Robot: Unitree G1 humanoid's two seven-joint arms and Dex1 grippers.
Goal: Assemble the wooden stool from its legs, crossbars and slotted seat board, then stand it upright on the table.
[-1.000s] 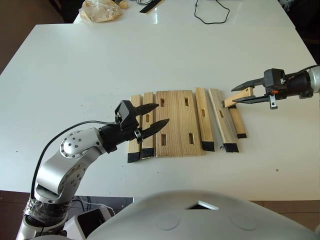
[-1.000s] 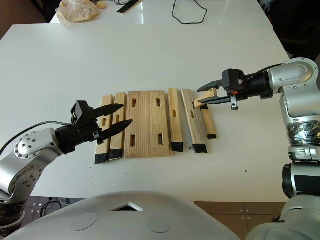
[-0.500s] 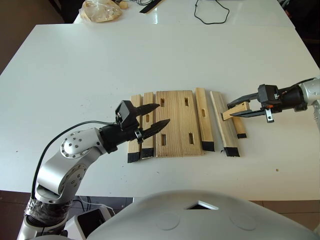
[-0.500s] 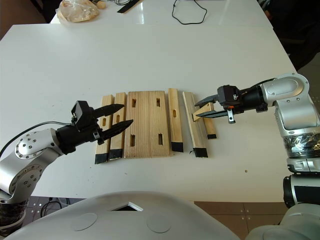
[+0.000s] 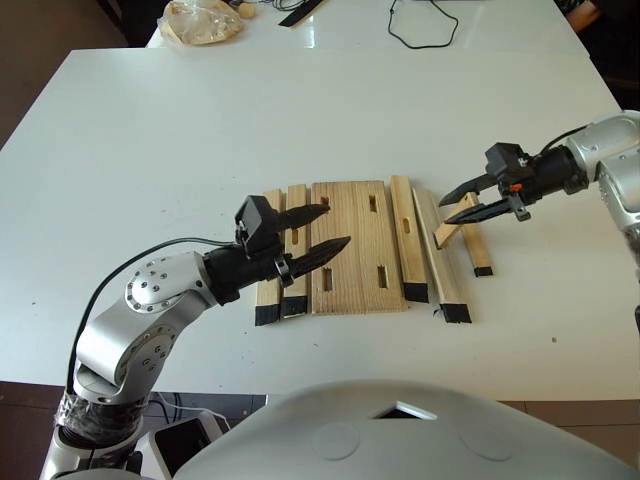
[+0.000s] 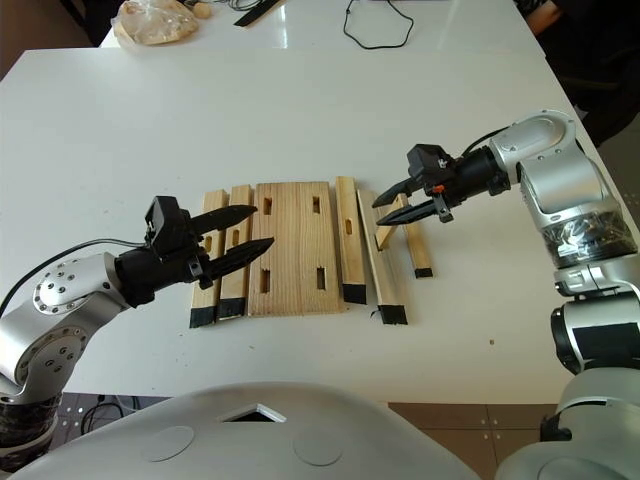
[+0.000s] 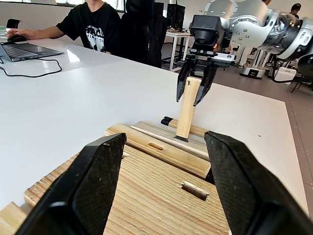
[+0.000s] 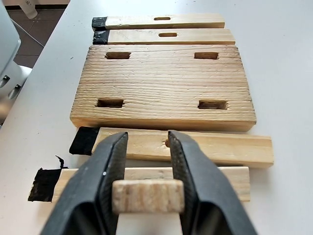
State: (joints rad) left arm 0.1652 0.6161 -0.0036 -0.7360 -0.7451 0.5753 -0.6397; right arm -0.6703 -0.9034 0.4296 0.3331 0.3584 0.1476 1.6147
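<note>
The slotted seat board lies flat mid-table. Two black-tipped legs lie along its left side. On its right are one leg, a skewed leg and a shorter bar. My right gripper is shut on a short crossbar, which slants down until its lower end meets the skewed leg. The right wrist view shows the crossbar's end clamped between the fingers. My left gripper hovers open over the board's left edge with nothing in it.
A crumpled bag and a black cable lie at the table's far edge. The white table has free room on all sides of the wooden parts. Its near edge is close below the legs' black tips.
My right gripper has carried the crossbar left, toward the legs beside the seat board. The leg under it has been pushed askew. The left gripper has barely moved.
</note>
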